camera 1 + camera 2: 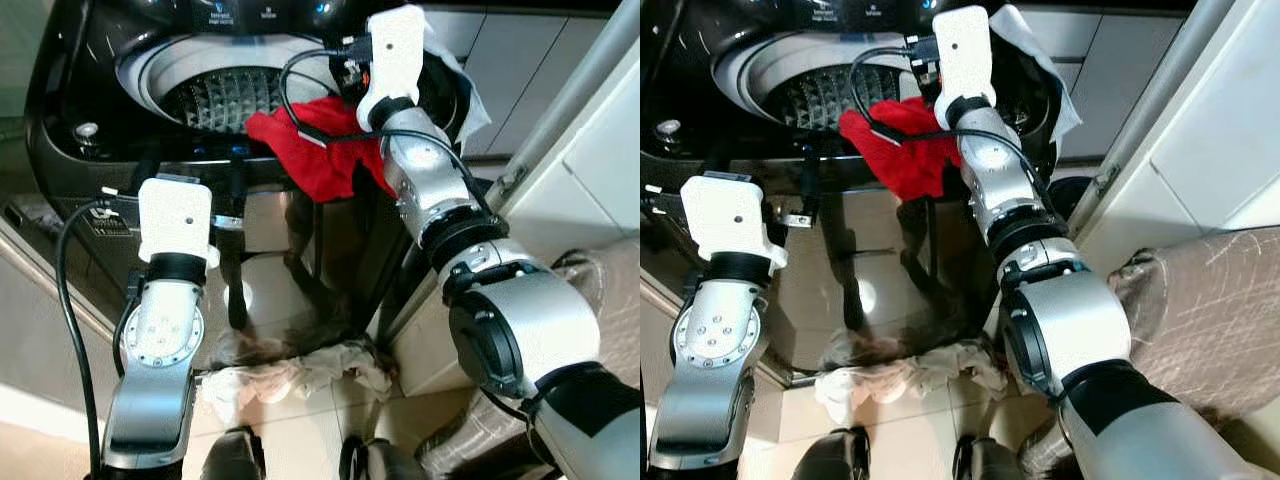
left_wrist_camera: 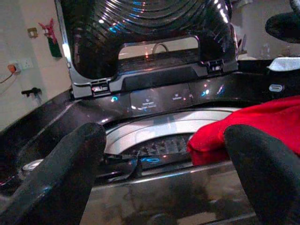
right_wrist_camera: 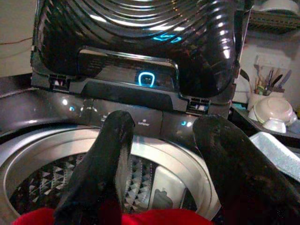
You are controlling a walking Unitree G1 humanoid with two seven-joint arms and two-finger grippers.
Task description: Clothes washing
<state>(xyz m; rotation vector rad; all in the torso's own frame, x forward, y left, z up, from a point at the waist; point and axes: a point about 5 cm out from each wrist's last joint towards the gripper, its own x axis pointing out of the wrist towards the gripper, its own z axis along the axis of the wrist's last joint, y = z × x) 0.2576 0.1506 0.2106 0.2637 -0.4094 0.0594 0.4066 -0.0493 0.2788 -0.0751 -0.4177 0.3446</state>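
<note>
The right gripper's (image 3: 161,154) fingers (image 3: 101,164) are spread apart above a red garment (image 1: 315,150), which is draped over the front rim of the open top-load washing machine (image 1: 120,130). The left gripper (image 2: 164,173) is held wide apart, nothing gripped, before the machine's front. Pale laundry (image 1: 290,375) is seen heaped on the floor.

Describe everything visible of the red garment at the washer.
The red garment is soft, crumpled cloth, bright red with no pattern visible. It lies draped over the front rim of the open top-loading washing machine, part hanging down the glossy front, not yet in the drum. The right pincer sits open just above it.
</note>
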